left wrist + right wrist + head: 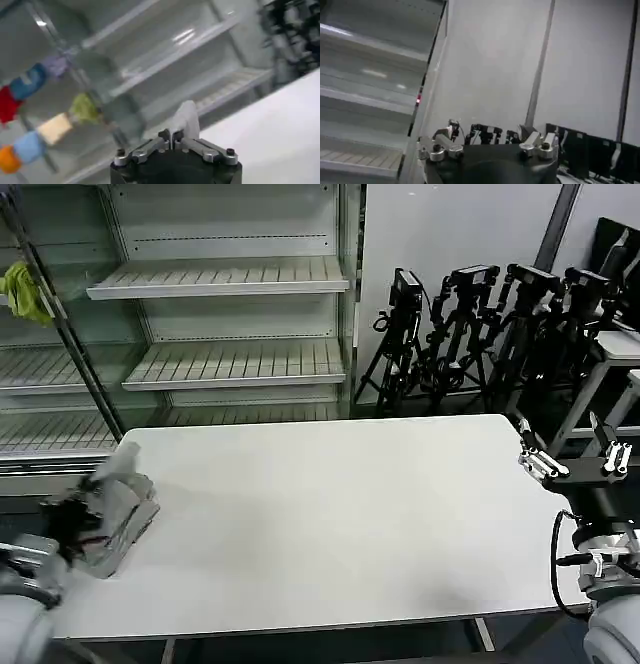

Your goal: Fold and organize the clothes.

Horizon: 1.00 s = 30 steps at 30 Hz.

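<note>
A light grey shirt [125, 504] hangs in a bunched bundle above the left edge of the white table [340, 514]. My left gripper [70, 519] is at the bundle's near-left side, shut on a fold of the grey cloth. In the left wrist view the jaws of that gripper [171, 135] are pressed together, and a flap of the shirt [186, 117] stands up from between them. My right gripper [572, 452] hovers over the table's right edge, open and holding nothing. In the right wrist view it [490, 137] has its fingers spread wide apart.
Empty white shelving [235, 364] stands behind the table. A yellow-green cloth [25, 289] hangs on a rack at the far left. Black camera tripods [480, 324] crowd the back right. Coloured cloths hang along a rail [30, 85].
</note>
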### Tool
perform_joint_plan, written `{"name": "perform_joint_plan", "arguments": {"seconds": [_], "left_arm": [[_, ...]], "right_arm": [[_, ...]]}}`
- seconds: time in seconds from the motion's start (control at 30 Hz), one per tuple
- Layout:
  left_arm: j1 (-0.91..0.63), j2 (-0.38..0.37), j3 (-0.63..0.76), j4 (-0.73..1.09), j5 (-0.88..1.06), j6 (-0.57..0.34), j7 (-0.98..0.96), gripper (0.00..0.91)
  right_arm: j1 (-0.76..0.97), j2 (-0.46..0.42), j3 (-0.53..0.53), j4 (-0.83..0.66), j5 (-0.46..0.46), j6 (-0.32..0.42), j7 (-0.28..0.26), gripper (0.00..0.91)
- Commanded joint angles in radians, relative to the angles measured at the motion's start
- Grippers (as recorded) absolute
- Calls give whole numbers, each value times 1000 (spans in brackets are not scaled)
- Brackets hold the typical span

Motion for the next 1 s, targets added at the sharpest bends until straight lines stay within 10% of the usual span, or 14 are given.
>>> {"name": "perform_joint_plan", "arguments": {"seconds": [0.03,0.57,0.67,0.77,1.0], "left_arm": [[-54,-106,415,-102,-78,87,-12,50],[-225,-204,599,-4,-233,113,-68,111],[-243,-226,622,23,-246,112,-73,242],[-260,-248,636,44,-262,101,-77,907],[-296,-269,643,36,-308,64,-67,907]], "right_arm": [[-72,2,68,16,-1,-6,3,907],[-106,17,61,43,-31,-34,9,907],[-113,17,63,45,-32,-35,9,907],[-120,17,66,47,-33,-35,7,907],[-114,17,47,38,-36,-37,4,907]]}}
